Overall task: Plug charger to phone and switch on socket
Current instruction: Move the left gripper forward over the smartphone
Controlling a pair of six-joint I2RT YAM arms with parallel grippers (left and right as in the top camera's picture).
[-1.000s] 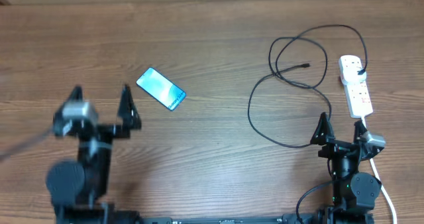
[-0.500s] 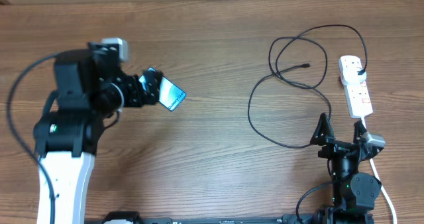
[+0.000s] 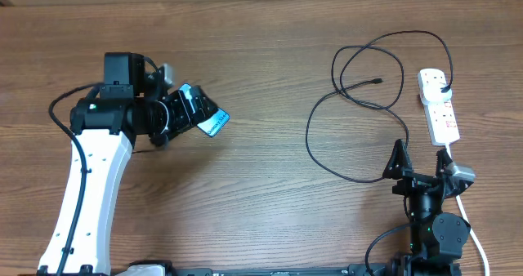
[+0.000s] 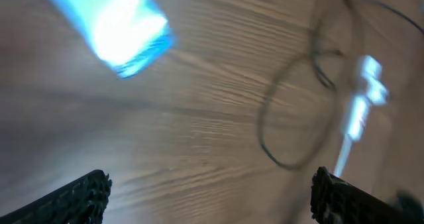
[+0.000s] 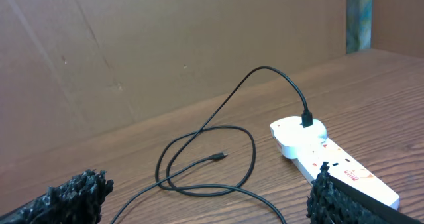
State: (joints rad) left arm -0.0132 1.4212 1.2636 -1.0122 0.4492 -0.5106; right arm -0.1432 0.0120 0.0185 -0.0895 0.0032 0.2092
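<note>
The phone (image 3: 210, 120) lies tilted on the wooden table, its light-blue screen up. It is a blurred bright patch in the left wrist view (image 4: 119, 25). My left gripper (image 3: 181, 113) is open and empty, still well above the table and short of the phone, partly hiding it in the overhead view. The charger (image 3: 359, 104) lies in loose loops at the right, with its connector tip (image 3: 377, 81) free and its plug (image 3: 444, 86) seated in the socket (image 3: 439, 109). My right gripper (image 3: 421, 166) is open and empty, near the table's front edge, just short of the socket (image 5: 331, 161) and the cable (image 5: 199, 151).
The socket's white cord (image 3: 470, 227) runs down past the right arm's base. A brown cardboard wall (image 5: 165, 45) stands behind the table. Bare wood lies between the phone and the cable loops.
My left arm has swung from the near left toward the phone, and its gripper is still well above the table and short of the phone. The right arm, cable and socket have not moved.
</note>
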